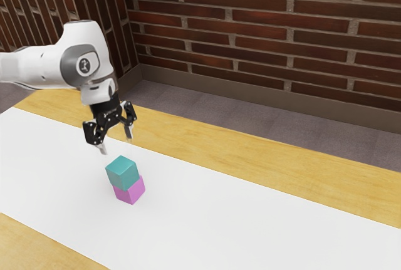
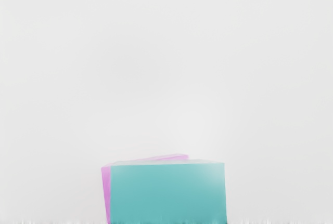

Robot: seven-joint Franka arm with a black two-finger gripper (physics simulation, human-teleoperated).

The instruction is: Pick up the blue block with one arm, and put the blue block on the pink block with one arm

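Blue block (image 1: 121,170) sat on the pink block (image 1: 131,192), a bit skewed, just below the jaws, which hung wide open and empty. Looked like placing was done, so next I'd guess just lifting straight away without nudging the stack

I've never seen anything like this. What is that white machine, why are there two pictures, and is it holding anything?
It is a simulated robot arm with a black two-fingered end effector. One picture comes from a camera beside the arm. The other comes from a camera on its hand, looking down at the blocks. On the white table surface, a blue block sits on top of a pink block, turned slightly askew. The end effector is open above the stack and holds nothing.
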